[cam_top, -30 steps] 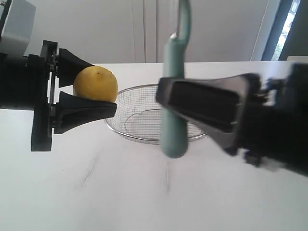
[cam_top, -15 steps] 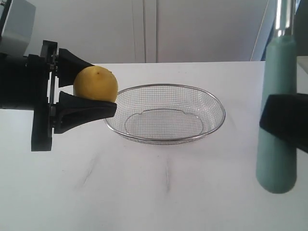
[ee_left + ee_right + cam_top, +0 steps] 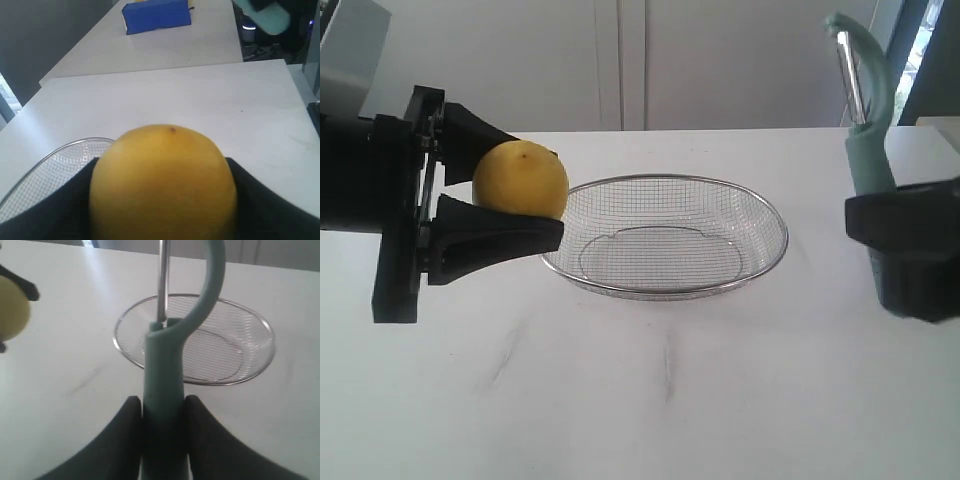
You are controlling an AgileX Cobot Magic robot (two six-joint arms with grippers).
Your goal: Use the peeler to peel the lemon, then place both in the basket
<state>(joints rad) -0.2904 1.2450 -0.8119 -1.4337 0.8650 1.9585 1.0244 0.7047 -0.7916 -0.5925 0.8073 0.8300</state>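
Observation:
The yellow lemon [image 3: 520,180] hangs above the table at the left, just beside the basket's left rim, with my left gripper [image 3: 525,185] shut on it. Up close the lemon [image 3: 162,182] fills the space between the two black fingers [image 3: 272,200]. At the right edge my right gripper [image 3: 905,240] is shut on the teal peeler [image 3: 865,150], which stands upright with its blade on top. The peeler's handle [image 3: 164,370] sits squeezed between that gripper's [image 3: 162,405] fingers. The silver wire mesh basket [image 3: 760,262] rests on the white table between the two arms, with nothing in it.
A blue box [image 3: 156,15] lies on a farther table. The white table [image 3: 650,400] stretches in front of the basket. A wall and cabinet doors [image 3: 620,60] stand behind it.
My right gripper has carried the peeler from in front of the basket out to the right edge, still upright. The left gripper and lemon have barely shifted.

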